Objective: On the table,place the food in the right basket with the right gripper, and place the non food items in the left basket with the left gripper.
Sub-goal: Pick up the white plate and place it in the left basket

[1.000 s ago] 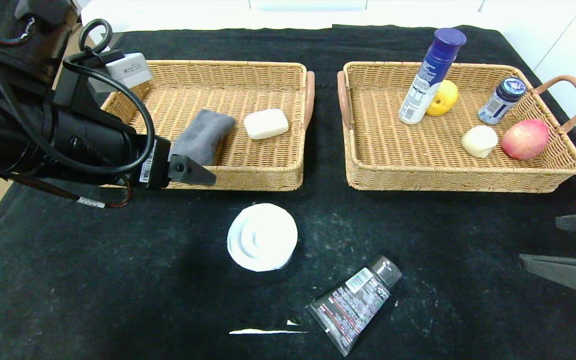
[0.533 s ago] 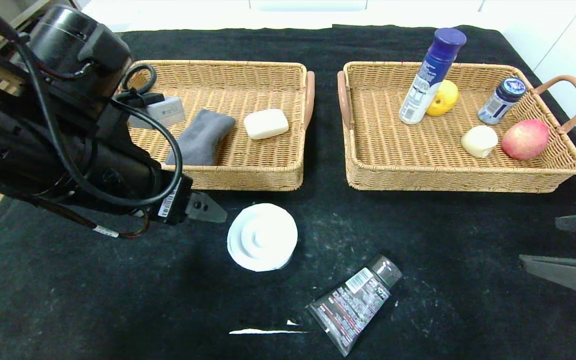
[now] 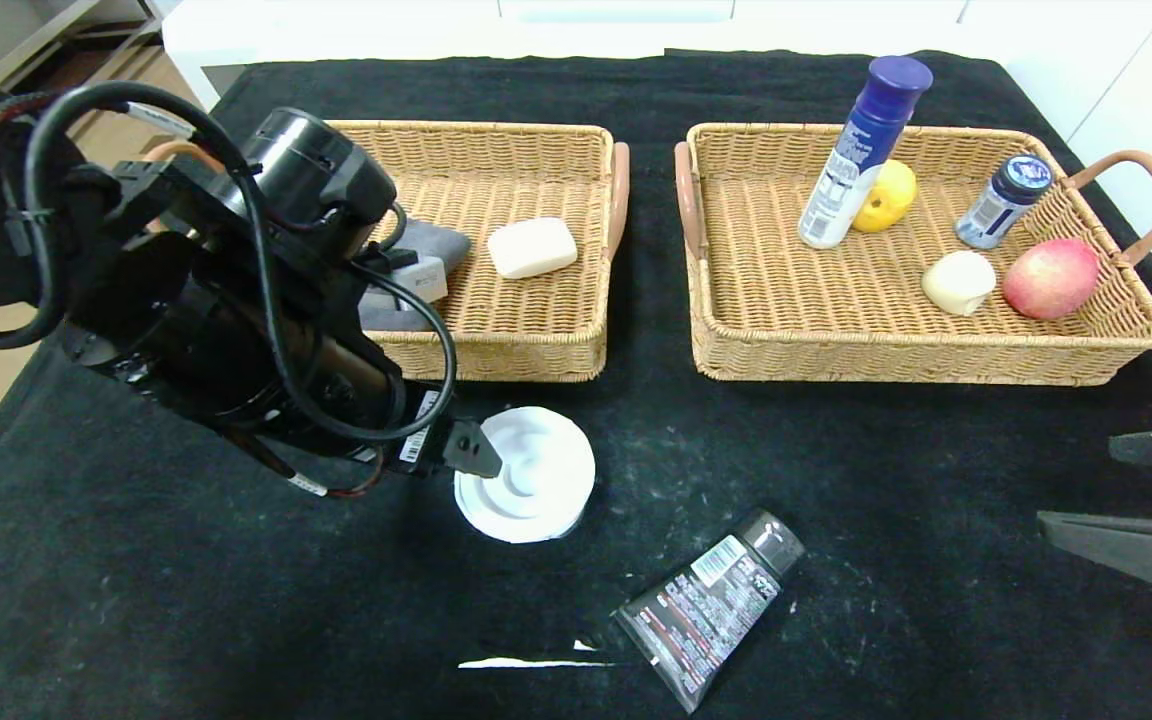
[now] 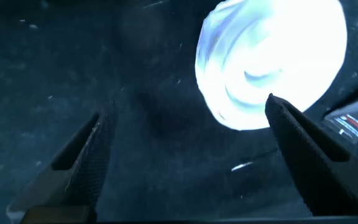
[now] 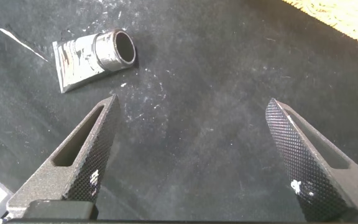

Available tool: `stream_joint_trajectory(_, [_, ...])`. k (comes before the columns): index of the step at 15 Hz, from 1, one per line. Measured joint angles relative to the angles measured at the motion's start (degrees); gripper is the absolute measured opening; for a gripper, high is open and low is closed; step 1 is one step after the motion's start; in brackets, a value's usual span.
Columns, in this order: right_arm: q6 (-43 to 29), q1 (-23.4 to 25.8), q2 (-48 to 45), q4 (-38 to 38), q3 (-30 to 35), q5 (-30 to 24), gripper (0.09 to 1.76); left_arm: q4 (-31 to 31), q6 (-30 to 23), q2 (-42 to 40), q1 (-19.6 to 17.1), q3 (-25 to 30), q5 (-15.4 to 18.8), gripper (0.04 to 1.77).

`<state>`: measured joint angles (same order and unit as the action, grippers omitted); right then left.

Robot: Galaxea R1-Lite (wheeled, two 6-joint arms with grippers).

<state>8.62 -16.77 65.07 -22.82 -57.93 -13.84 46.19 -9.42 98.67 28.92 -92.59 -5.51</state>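
Observation:
The flat white coiled roll [image 3: 528, 473] lies on the black table [image 3: 836, 450] in front of the left basket [image 3: 496, 360]. My left gripper [image 3: 471, 452] is open and empty, low at the roll's left edge; the roll also shows in the left wrist view [image 4: 272, 56], just beyond one finger [image 4: 303, 149]. The black squeeze tube [image 3: 708, 605] lies nearer the front; it also shows in the right wrist view [image 5: 92, 59]. The grey cloth [image 3: 426, 240] and a cream soap bar [image 3: 532, 247] lie in the left basket. The white bottle [image 3: 861, 150], yellow fruit [image 3: 889, 195] and bun [image 3: 958, 282] are in the right basket [image 3: 926, 360]. My right gripper [image 3: 1136, 500] is open and empty at the right edge.
A red apple [image 3: 1049, 277] and a small dark-capped bottle [image 3: 1004, 200] also sit in the right basket. A thin white sliver [image 3: 526, 661] lies on the cloth near the front. My left arm's bulk [image 3: 216, 300] covers the left basket's near left corner.
My left gripper has moved from the left basket's front rim down and toward the front, to the white roll's left edge. The right arm has not moved.

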Motion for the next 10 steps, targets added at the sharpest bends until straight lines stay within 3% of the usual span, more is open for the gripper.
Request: stream_joint_trajectory(10, [0.02,0.00,-0.22,0.09,-0.06,0.01,1.71,0.17,-3.97,5.08,2.85,-2.89,-2.54,1.72])
